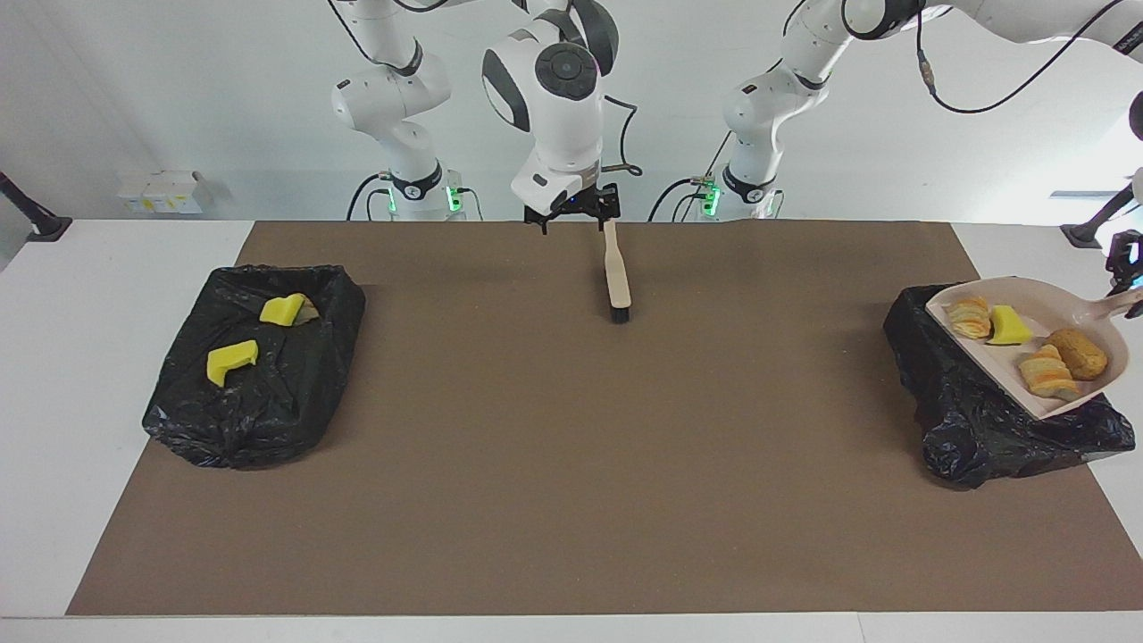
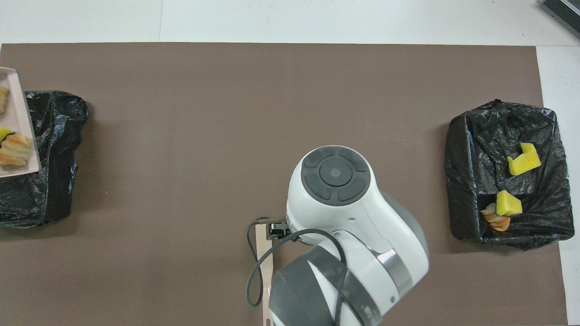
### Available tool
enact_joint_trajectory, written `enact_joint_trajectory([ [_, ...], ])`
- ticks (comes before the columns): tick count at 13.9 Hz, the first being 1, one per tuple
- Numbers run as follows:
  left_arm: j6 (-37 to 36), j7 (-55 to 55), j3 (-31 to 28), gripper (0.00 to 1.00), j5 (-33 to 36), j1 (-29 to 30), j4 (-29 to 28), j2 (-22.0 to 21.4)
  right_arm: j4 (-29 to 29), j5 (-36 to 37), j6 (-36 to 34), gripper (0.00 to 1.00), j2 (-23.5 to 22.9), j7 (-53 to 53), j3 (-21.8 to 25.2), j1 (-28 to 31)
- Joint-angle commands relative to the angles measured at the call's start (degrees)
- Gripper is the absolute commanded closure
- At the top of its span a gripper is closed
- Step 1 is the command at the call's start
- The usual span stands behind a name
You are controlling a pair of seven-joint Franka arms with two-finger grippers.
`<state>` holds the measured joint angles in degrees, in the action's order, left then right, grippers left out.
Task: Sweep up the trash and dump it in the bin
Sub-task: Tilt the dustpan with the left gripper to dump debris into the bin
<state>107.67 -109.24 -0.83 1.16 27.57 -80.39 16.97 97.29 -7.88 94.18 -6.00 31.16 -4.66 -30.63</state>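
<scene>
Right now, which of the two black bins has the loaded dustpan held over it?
The bin at the left arm's end of the table: the left gripper holds the dustpan over it. The other bin, at the right arm's end, has nothing over it.

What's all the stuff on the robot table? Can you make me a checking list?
Surface: brown mat on white table.
Job's things: dustpan with four trash bits, raised over the bin at the left arm's end; other bin holds three dumped bits; brush lying on the mat.
Clutter: nothing seen.
Claws: left claw shut on the dustpan's handle; right claw open, raised beside the brush's bristle end.
Cables: black cables loop along the arms.
Surroundings: white boxes by the wall.
</scene>
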Motion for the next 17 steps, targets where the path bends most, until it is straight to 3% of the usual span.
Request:
enact_joint_trajectory([
  [1, 3.75, -4.48, 0.65, 1.00, 3.92, 0.91, 3.05, 1.57, -3.59, 3.13, -1.98, 0.00, -0.42, -3.73, -0.35, 3.46],
  [4, 9.20, -2.04, 0.48, 1.00, 12.33, 1.17, 1.91, 1.40, -6.23, 3.39, -4.18, 0.00, -0.33, -9.16, 0.79, 8.64],
  [7, 10.80, 5.86, 0.56, 1.00, 23.67, -0.14, 0.07, 0.87, -7.29, 8.29, -4.98, 0.00, -0.33, -18.21, 1.67, 12.78],
  [10, 13.35, 11.23, 0.48, 1.00, 30.01, -1.64, -2.83, -0.36, -9.92, 10.42, -4.97, 0.00, -0.25, -22.01, 3.43, 17.00],
  [14, 14.75, 24.23, 0.48, 1.00, 42.76, -2.96, -13.79, -6.93, -10.55, 15.61, -4.63, 0.00, 0.63, -33.33, 7.64, 19.29],
  [17, 14.33, 28.11, 0.48, 1.00, 46.90, -4.79, -16.46, -8.45, -10.55, 14.65, -4.54, 0.00, 0.81, -40.27, 11.16, 22.36],
])
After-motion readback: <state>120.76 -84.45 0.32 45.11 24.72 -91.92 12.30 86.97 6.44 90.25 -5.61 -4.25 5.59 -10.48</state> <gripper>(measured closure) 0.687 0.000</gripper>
